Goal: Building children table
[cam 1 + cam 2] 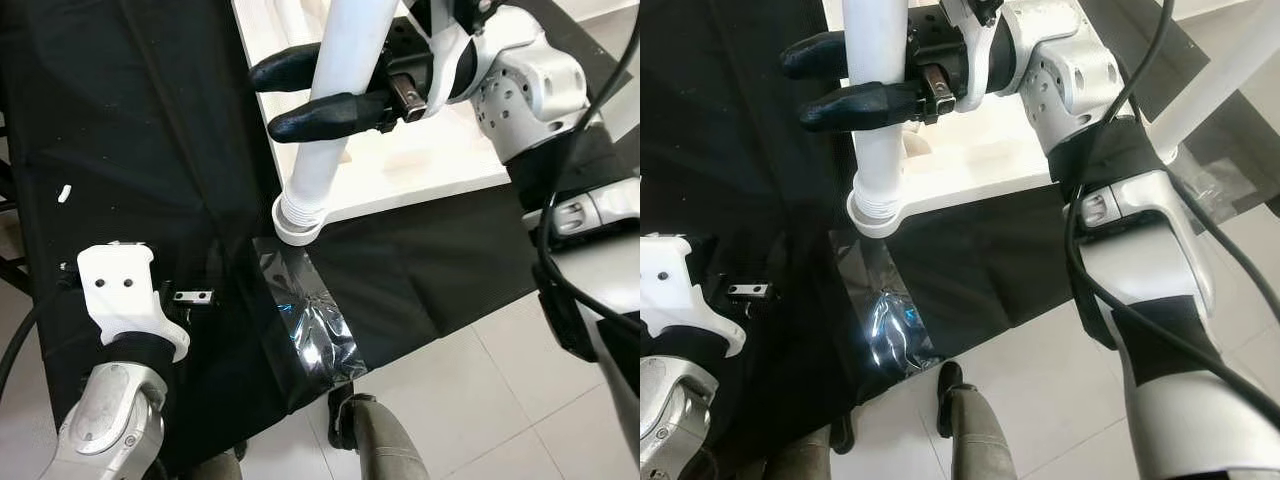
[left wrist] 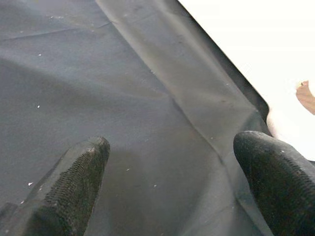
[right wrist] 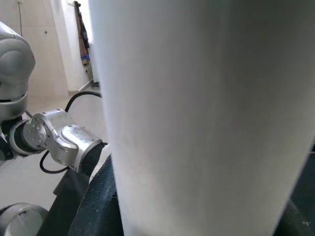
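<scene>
Nearest: my left end effector (image 2: pixel 170 187), fingers spread apart, nothing between them, hovering low over black cloth (image 1: pixel 130 130) covering counter. One small metal bracket (image 1: pixel 193 296) is part of my left end effector. One shiny patch of clear tape (image 1: pixel 310 325) on cloth near front edge. Farther: one white table leg (image 1: pixel 335 110), tilted, threaded end (image 1: pixel 298 220) down at edge of white tabletop panel (image 1: pixel 420 160). My right end effector (image 1: pixel 300 95) clenched around leg, one finger each side.
</scene>
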Tool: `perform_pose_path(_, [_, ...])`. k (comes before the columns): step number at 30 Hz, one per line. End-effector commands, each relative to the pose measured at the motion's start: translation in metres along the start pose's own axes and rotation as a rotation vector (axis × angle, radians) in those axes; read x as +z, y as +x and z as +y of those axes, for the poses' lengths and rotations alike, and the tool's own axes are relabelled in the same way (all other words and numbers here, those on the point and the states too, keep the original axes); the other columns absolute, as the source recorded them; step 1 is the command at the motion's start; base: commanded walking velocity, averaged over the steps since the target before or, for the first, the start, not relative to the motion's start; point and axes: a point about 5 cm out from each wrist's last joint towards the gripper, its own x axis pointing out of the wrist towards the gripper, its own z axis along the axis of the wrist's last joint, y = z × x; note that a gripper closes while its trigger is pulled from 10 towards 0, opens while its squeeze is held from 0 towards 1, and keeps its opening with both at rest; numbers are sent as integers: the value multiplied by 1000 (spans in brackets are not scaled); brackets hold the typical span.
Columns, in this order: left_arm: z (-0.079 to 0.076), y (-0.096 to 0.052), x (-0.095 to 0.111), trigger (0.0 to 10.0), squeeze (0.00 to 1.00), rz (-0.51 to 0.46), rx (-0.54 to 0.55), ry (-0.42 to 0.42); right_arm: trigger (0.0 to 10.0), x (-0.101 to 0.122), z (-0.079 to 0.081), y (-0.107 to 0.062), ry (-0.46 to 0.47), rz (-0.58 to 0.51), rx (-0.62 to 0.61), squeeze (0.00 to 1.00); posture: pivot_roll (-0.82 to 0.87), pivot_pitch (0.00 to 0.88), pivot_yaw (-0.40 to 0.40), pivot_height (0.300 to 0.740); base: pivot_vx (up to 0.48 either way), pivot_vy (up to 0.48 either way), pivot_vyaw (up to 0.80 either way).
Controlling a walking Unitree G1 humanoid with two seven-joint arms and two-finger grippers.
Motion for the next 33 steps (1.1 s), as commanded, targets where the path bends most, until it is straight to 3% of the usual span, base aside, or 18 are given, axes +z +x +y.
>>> perform_pose_path(1, [0,-4,0,10000,0,6,11,1,10000,-18,2,3,82,40,23,0,8,507,-102,740,0,0,0])
perform_pose_path(24, [1,-3,3,10000,0,-17,49,4,10000,-22,-7,22,34,20,43,0,-2,507,-133,740,0,0,0])
perform_pose_path(27, [5,-2,4,10000,0,-23,68,20,10000,-22,-8,23,28,11,38,0,-2,505,-135,740,0,0,0])
perform_pose_path(33, [27,4,11,10000,0,-58,145,101,10000,-24,-8,25,33,23,46,0,2,497,-139,740,0,0,0])
